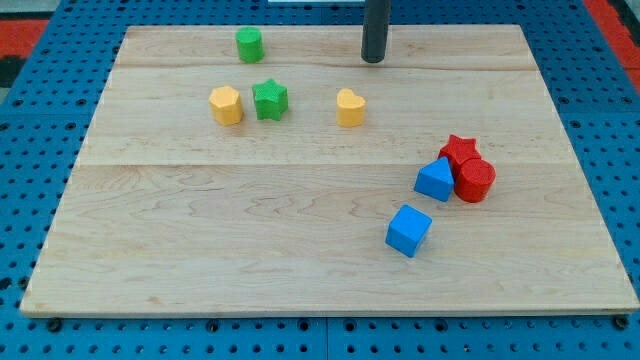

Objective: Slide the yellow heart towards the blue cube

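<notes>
The yellow heart (350, 107) lies on the wooden board (250, 250), right of centre in the upper half. The blue cube (408, 230) sits lower and to the right of it, well apart. My tip (373, 60) is above and slightly right of the heart, near the view's top, with a clear gap between them. It touches no block.
A yellow hexagonal block (226, 104) and a green star (270, 99) lie side by side left of the heart. A green cylinder-like block (249, 44) is near the top. A blue triangle (434, 180), red star (460, 151) and red cylinder (474, 180) cluster at the right.
</notes>
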Tool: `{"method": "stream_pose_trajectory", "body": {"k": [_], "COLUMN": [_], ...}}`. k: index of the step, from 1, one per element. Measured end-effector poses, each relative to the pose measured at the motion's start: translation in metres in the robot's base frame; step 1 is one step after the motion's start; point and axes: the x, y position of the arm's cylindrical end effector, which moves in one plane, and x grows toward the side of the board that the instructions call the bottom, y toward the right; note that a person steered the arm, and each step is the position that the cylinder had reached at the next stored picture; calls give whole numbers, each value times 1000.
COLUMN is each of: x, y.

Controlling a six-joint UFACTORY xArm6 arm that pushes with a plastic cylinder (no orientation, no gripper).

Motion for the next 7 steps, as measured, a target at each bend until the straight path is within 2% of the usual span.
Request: {"method": "stream_pose_trajectory", "body": {"k": [2, 4, 6, 7], "x": [31, 36, 114, 145], "y": [-6, -8, -56, -61]}}
